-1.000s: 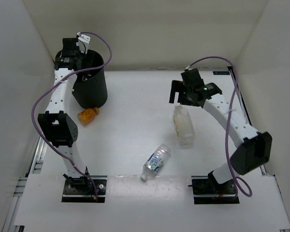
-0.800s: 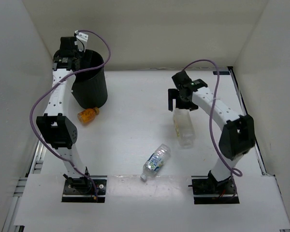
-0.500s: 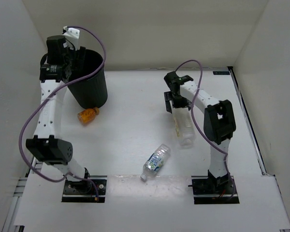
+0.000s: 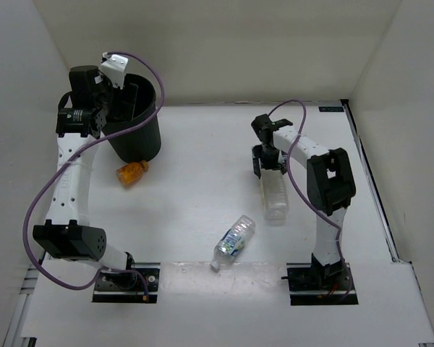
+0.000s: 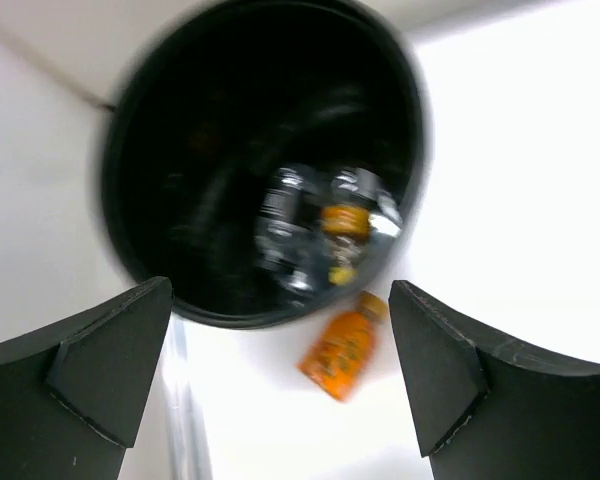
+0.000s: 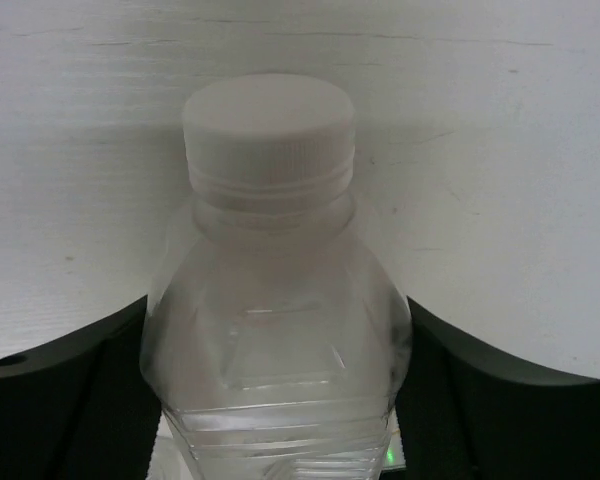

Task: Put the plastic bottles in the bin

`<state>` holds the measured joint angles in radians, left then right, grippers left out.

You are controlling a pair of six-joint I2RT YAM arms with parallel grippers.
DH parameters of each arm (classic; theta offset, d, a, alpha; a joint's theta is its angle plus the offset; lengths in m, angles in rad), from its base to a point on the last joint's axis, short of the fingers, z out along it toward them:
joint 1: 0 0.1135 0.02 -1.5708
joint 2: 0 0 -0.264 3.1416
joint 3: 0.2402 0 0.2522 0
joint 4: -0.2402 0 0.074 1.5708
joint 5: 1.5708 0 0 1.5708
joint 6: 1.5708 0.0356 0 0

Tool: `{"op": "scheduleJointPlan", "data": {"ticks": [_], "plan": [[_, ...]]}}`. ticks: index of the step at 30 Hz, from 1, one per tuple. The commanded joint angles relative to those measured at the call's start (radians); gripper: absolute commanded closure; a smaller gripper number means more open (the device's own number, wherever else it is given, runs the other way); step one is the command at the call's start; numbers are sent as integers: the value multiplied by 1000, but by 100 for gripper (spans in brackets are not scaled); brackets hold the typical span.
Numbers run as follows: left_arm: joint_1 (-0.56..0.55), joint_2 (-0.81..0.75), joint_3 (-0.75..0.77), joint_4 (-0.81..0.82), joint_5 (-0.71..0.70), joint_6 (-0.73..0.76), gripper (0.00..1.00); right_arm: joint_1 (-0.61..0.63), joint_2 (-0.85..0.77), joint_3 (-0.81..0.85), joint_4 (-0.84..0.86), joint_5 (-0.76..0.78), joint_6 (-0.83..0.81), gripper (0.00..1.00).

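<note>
Though blurred, bottles [image 5: 285,225] (one orange) lie inside the bin [image 5: 170,130].

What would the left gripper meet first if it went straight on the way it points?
Probably the far inner wall of the bin: the open left gripper aims more level than down through its mouth. Blur leaves the depth unclear.

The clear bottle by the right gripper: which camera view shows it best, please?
Right wrist: the clear bottle fills the frame, white cap and shoulders sharp. Top external shows it small, lying on the table, its cap end under the right gripper. Left wrist misses it.
</note>
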<state>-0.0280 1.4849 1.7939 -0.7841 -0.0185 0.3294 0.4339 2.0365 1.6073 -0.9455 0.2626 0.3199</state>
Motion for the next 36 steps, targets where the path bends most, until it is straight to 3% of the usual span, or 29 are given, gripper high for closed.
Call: {"op": "scheduleJointPlan", "data": {"ticks": [1, 4, 7, 8, 10, 12, 15, 22, 28, 36], "plan": [[-12, -28, 48, -108, 207, -6, 0, -24, -76, 20, 25, -91, 31, 97], [-12, -18, 71, -219, 454, 3, 0, -63, -172, 40, 82, -256, 56, 100], [-12, -18, 59, -283, 722, 39, 0, -77, -378, -61, 363, -458, 111, 100], [-12, -18, 59, -302, 786, 49, 0, -101, -494, -105, 575, -597, 139, 100], [-12, -6, 68, -340, 972, 74, 0, -130, -641, -263, 826, -715, 276, 100], [-22, 21, 68, -340, 1107, 60, 0, -141, -702, -393, 1176, -782, 390, 100], [-76, 70, 68, -324, 1167, 10, 0, -141, -699, -409, 1429, -904, 565, 100], [-202, 163, 205, -302, 1229, -12, 0, -11, -569, -298, 1505, -936, 624, 100], [-202, 184, 159, -279, 1416, -44, 0, 34, -527, -234, 1505, -936, 633, 100], [-214, 186, 59, -261, 1240, -62, 0, 62, -506, -211, 1539, -948, 653, 100]]}}
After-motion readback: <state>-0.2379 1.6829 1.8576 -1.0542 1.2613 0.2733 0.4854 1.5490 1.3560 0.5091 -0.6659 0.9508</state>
